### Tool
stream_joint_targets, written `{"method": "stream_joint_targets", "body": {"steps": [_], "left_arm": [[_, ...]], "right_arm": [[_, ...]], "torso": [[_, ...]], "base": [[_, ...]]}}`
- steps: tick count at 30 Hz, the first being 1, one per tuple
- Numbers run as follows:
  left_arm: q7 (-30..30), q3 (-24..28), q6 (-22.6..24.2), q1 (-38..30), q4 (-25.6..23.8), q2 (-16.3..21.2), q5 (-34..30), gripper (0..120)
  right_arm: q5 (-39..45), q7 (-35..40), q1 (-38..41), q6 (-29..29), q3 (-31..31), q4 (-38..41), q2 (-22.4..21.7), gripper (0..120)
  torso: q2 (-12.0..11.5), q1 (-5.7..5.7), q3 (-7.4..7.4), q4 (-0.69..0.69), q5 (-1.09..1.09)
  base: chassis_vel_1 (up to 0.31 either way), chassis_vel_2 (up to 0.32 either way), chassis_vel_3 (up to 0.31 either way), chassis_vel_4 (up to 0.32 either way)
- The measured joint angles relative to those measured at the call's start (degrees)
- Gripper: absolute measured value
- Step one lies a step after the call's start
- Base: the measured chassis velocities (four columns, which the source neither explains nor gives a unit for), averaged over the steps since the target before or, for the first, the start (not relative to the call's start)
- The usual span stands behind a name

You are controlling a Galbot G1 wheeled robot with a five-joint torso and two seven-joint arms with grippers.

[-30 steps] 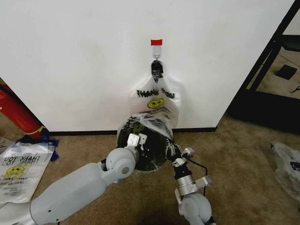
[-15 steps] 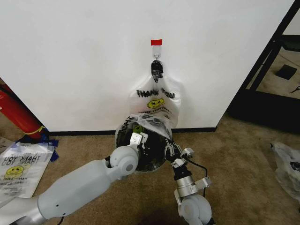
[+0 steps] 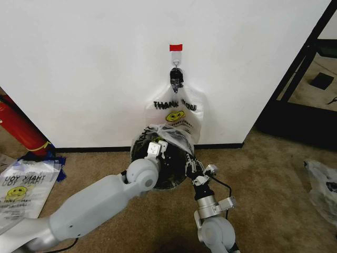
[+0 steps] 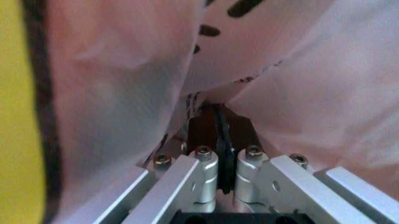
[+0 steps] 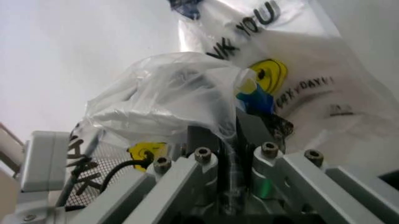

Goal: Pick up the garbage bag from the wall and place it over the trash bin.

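Observation:
The trash bin (image 3: 169,176), black wire mesh, stands on the carpet against the wall (image 3: 95,63). A see-through garbage bag (image 3: 167,135) is bunched over its far rim. My left gripper (image 3: 156,148) is shut, empty, down inside the bagged bin. The left wrist view shows the film (image 4: 299,70) around the left gripper's shut, empty fingers. My right gripper (image 3: 190,166) is shut on the bag at the bin's right rim. The right wrist view shows the right gripper (image 5: 234,135) holding crumpled plastic (image 5: 162,93). A second "THANK YOU" bag (image 3: 176,113) hangs from the hook (image 3: 176,67).
A long red cylinder (image 3: 18,129) leans at the left. One printed bag (image 3: 21,192) lies on the carpet at the left and another bag (image 3: 322,187) lies at the right. A black frame (image 3: 300,68) stands by the wall's right end.
My left arm has reached farther toward the wall, moving its shut gripper inside the bin. The right gripper has shifted only slightly.

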Motion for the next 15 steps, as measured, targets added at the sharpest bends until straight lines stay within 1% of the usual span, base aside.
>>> {"method": "stream_joint_targets", "body": {"steps": [3,7,9,10,11,14,15], "left_arm": [[0.1,-0.1,0.3,0.4,-1.5,0.9,-0.2,0],[0.6,-0.9,1.3,1.2,-7.1,3.9,-0.9,0],[3.9,-1.5,1.3,1.7,-10.1,5.8,1.6,0],[3.9,-1.5,1.3,1.7,-10.1,5.8,1.6,0],[5.7,-1.8,1.4,1.9,-11.9,7.0,2.4,0],[9.4,-2.2,2.4,2.6,-16.3,10.0,2.2,0],[11.0,-2.6,2.5,3.0,-18.9,11.4,1.8,0]], "right_arm": [[-0.1,0.9,-0.1,0.0,0.0,0.1,-0.2,2],[-1.3,6.5,1.0,-1.7,0.1,-0.2,-0.2,2],[-2.6,10.1,1.7,-2.6,0.1,-1.1,-0.1,2],[-2.6,10.1,1.7,-2.6,0.1,-1.1,-0.1,2],[-3.3,12.0,2.0,-3.3,0.1,-1.4,0.0,2],[-4.8,16.8,2.5,-5.7,0.0,-1.7,0.4,2],[-5.3,19.2,2.7,-6.8,-0.1,-2.0,0.5,2]], "torso": [[0.0,0.00,0.00,0.01,0.01],[0.0,0.00,-0.01,0.01,0.00],[0.0,0.00,0.00,0.01,0.00],[0.0,0.00,0.00,0.01,0.00],[0.0,0.00,0.00,0.01,0.00],[0.0,0.00,0.00,0.01,0.00],[0.0,0.00,0.00,0.03,0.02]], "base": [[0.000,0.000,0.000,0.000],[0.000,0.000,0.000,0.000],[0.000,0.000,0.000,0.000],[0.000,0.000,0.000,0.000],[0.000,0.000,0.000,0.000],[0.000,0.000,0.000,0.000],[0.000,0.000,0.000,0.000]]}}
